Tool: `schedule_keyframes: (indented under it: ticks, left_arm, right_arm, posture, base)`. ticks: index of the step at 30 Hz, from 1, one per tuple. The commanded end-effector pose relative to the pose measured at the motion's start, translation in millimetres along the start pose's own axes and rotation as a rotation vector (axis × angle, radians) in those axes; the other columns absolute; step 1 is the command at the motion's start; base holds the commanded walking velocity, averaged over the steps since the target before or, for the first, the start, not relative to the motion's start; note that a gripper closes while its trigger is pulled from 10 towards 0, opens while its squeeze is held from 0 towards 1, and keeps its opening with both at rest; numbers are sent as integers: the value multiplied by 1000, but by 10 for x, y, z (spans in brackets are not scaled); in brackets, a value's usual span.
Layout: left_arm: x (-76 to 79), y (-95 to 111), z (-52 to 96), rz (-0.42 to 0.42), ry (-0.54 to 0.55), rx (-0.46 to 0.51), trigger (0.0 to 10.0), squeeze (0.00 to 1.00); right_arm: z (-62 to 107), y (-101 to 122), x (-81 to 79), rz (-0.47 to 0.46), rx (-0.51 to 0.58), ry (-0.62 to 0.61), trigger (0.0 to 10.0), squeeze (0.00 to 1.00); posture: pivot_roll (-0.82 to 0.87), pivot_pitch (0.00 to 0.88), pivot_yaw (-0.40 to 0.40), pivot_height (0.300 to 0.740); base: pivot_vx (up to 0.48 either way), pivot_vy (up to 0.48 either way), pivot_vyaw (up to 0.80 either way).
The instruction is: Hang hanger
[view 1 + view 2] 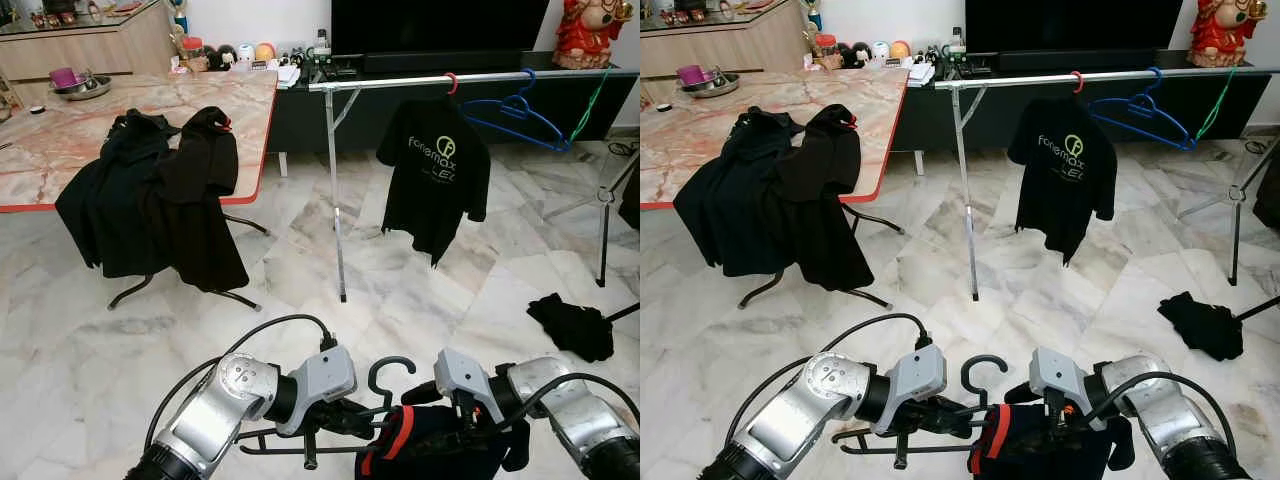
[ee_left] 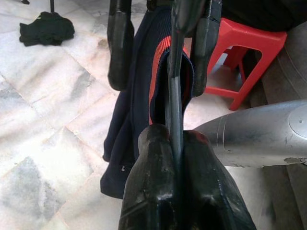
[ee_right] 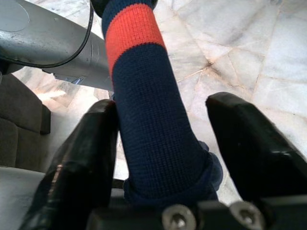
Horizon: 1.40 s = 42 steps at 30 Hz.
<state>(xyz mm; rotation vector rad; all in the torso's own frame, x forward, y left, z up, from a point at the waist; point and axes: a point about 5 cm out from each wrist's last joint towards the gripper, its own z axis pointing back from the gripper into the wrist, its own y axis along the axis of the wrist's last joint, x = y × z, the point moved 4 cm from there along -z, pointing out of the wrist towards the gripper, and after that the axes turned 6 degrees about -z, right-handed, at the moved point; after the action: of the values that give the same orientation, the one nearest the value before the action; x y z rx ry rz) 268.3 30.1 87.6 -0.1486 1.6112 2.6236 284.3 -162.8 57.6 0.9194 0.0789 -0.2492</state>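
Note:
In front of my chest I hold a dark wire hanger point(image 1: 388, 372) carrying a navy garment point(image 1: 430, 450) with a red band. My left gripper point(image 2: 173, 139) is shut on the hanger's wire, just left of the hook. The right gripper point(image 3: 163, 108) stands open with the garment's navy-and-red band point(image 3: 144, 96) between its fingers. Ahead across the floor runs a silver clothes rail point(image 1: 420, 80). A black printed T-shirt point(image 1: 432, 170) hangs on it from a red hanger, with a bare blue hanger point(image 1: 515, 115) and a green one point(image 1: 590, 105) further right.
A marble-topped table point(image 1: 60, 140) stands at the left with black clothes point(image 1: 150, 190) draped over its edge. A black cloth point(image 1: 572, 325) lies on the floor at the right, near a thin stand point(image 1: 603, 200). A red stool point(image 2: 249, 43) is close beside me.

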Motion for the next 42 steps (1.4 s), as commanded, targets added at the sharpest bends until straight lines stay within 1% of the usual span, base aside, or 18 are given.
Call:
schedule_keyframes:
  ticks: [1,9,14,21,34,41,42]
  left_arm:
    - [-36,63,4,-31,-3,1,10000,0]
    - [-83,38,27,-52,17,-29,10000,0]
    - [-140,-26,14,-58,60,-61,10000,0]
    - [-195,-45,25,-57,95,-69,10000,0]
    - [-213,-1,11,-44,105,-30,10000,0]
    - [-304,28,31,-27,155,0,10000,0]
    - [-293,35,37,-22,143,10,10000,314]
  right_arm:
    - [-6,48,5,19,5,5,0,0]
    - [-2,71,23,40,-5,-1,0,0]
    - [1,87,36,51,-7,-11,0,0]
    - [-6,60,40,63,-29,-18,0,0]
    - [-44,68,50,70,-26,-25,0,0]
    - [-37,69,60,72,-27,-29,0,0]
    - [-36,69,60,72,-28,-29,0,0]
  posture:
    - [99,100,24,740]
    - [101,104,24,740]
    - [99,105,23,740]
    - [98,106,21,740]
    - [98,106,18,740]
    - [96,104,17,740]
    - [96,104,17,740]
  base:
    - [0,0,0]
    - [0,0,0]
    - [0,0,0]
    - [0,0,0]
    - [0,0,0]
    - [0,0,0]
    - [0,0,0]
